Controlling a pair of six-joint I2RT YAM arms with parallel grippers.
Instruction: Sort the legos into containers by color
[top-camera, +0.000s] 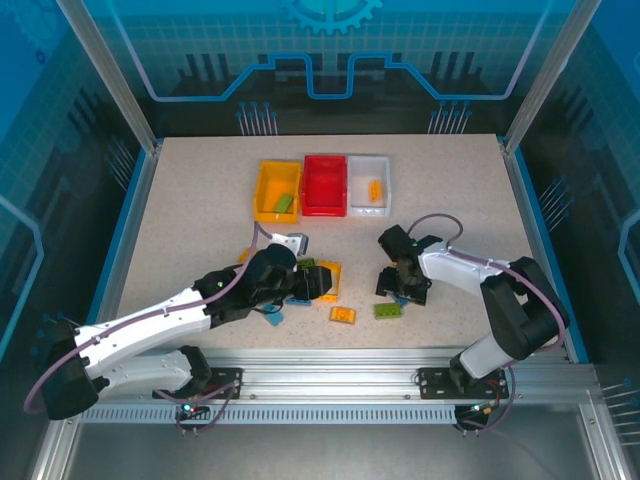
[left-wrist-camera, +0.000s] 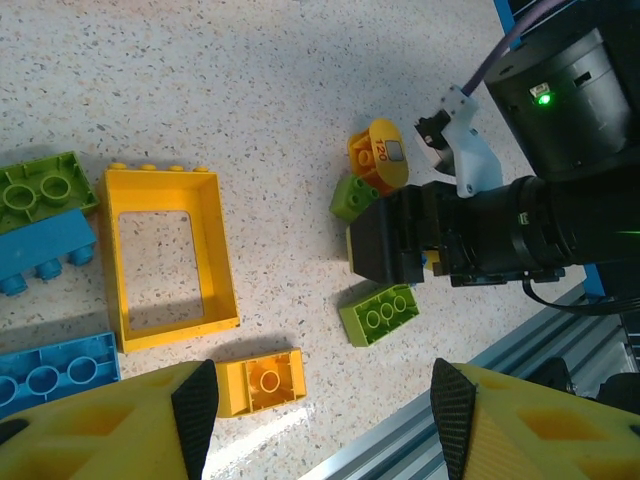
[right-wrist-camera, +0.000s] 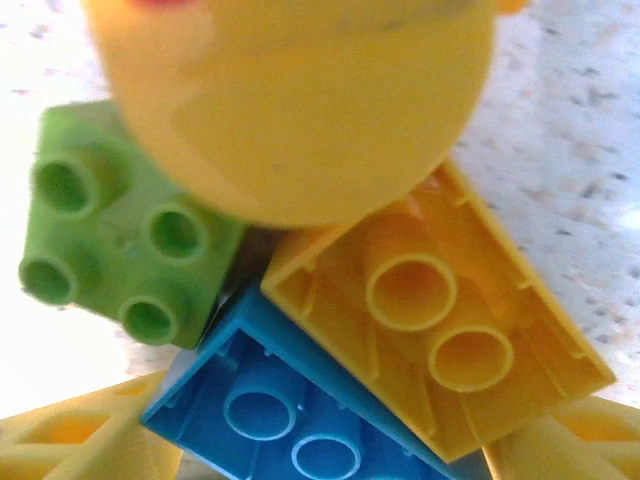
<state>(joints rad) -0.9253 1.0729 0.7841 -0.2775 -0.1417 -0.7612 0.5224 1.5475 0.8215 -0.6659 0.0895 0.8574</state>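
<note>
- Legos lie loose in the near middle of the table (top-camera: 200, 180), in two clusters in front of the bins.
- One small orange brick (left-wrist-camera: 260, 385) lies hollow side up. Its long axis runs across the gap of the left pincer (left-wrist-camera: 322, 400), whose fingers are spread wide on either side and touch nothing.
- Just beyond it a yellow frame piece (left-wrist-camera: 170, 255) lies flat, with its long axis pointing away from the pincer. A hollow-side-up green brick (left-wrist-camera: 40, 190) and two blue bricks (left-wrist-camera: 45, 250) lie along its left side.
- The left arm (top-camera: 150, 325) stretches low and diagonally from the near-left corner to the centre.
- The right arm (top-camera: 500, 300) is folded with its elbow out to the right and its forearm reaching left. The right pincer (top-camera: 400, 290) points down onto a heap.
- In that heap are a four-stud green brick (right-wrist-camera: 120, 250), an upturned yellow brick (right-wrist-camera: 440, 330), an upturned blue brick (right-wrist-camera: 290, 410) and a rounded yellow piece (right-wrist-camera: 300, 100).
- The right pincer's fingers (right-wrist-camera: 60, 445) sit well apart at the lower corners with the upturned blue brick between them. Whether they press on it I cannot tell.
- A lone green brick (left-wrist-camera: 380, 313) lies hollow side up between the heap and the near rail (left-wrist-camera: 450, 400).
- The yellow bin (top-camera: 262, 190), red bin (top-camera: 324, 161) and white bin (top-camera: 385, 180) stand side by side at the far middle.
- The yellow bin holds a green lego (top-camera: 285, 203), and the white bin holds an orange lego (top-camera: 373, 190).
- Bare table lies between the clusters and the bins and out to both side edges.
</note>
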